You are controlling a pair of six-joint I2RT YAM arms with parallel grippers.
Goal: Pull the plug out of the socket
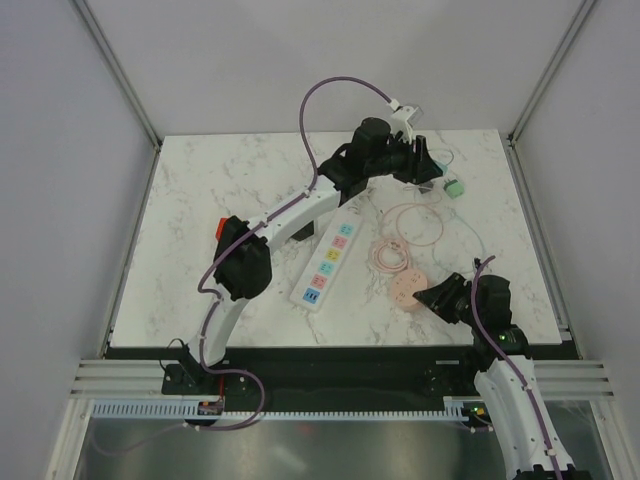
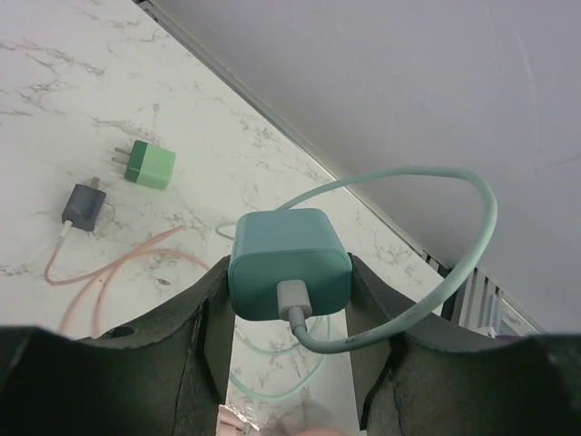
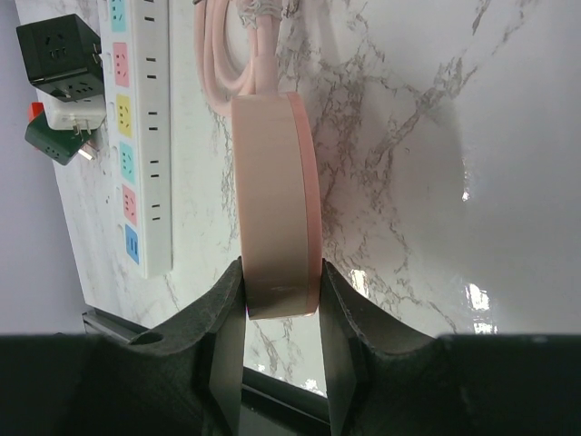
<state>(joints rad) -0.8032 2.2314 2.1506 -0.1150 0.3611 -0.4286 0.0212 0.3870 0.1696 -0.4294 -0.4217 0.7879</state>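
My left gripper is shut on a teal plug, held above the marble table at the far right; its teal cable loops up and back. In the top view the left gripper hides the plug. A long white power strip with blue, pink and teal labels lies mid-table, its far end under the left arm; it also shows in the right wrist view. My right gripper is shut on the socket, a round pink hub; in the top view the right gripper is at the hub.
A small green adapter and a dark grey plug lie on the table beyond the left gripper. Pink cable coils lie right of the strip. A black cube adapter with white and green adapters sits by the strip's far end.
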